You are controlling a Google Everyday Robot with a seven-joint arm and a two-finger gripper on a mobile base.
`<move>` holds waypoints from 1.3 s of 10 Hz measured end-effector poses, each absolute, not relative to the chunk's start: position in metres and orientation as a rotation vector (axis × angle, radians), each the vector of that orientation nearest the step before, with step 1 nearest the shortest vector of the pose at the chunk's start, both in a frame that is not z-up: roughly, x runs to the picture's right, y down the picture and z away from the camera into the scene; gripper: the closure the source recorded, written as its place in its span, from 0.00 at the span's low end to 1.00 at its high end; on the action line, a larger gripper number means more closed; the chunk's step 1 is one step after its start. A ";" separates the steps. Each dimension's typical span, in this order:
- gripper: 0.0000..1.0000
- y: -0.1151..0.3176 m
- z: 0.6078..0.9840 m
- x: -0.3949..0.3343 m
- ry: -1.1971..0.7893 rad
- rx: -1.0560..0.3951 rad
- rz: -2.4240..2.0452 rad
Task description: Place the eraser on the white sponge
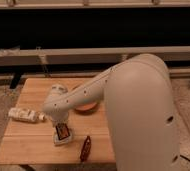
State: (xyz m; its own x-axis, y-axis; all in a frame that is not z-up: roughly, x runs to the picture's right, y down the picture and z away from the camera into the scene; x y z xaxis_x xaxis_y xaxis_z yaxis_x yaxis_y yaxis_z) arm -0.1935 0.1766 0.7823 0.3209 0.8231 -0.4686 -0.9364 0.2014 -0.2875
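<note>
The eraser (pixel 63 131), a small dark block with reddish-orange edges, sits on top of the white sponge (pixel 61 140), which lies near the front left of the wooden table (pixel 28 145). My gripper (pixel 59 123) is at the end of the big white arm, directly above the eraser and touching or almost touching it. The wrist (pixel 55 102) hides most of the gripper.
A white labelled bottle (pixel 25 115) lies on its side at the table's left. An orange dish (pixel 87 106) sits behind the arm at mid-table. A dark red-brown oblong object (pixel 85 148) lies near the front edge, right of the sponge. The arm's bulk covers the table's right side.
</note>
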 end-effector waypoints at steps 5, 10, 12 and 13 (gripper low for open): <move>0.23 0.175 0.781 -0.193 0.229 -0.576 1.247; 0.38 0.175 0.782 -0.195 0.229 -0.576 1.248; 0.54 0.176 0.782 -0.198 0.228 -0.577 1.245; 0.54 0.176 0.782 -0.196 0.229 -0.575 1.248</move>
State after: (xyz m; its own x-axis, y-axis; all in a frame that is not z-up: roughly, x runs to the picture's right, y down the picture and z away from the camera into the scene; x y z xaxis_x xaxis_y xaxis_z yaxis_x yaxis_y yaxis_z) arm -0.1959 0.1759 0.7819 0.3169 0.8262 -0.4658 -0.9376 0.1990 -0.2851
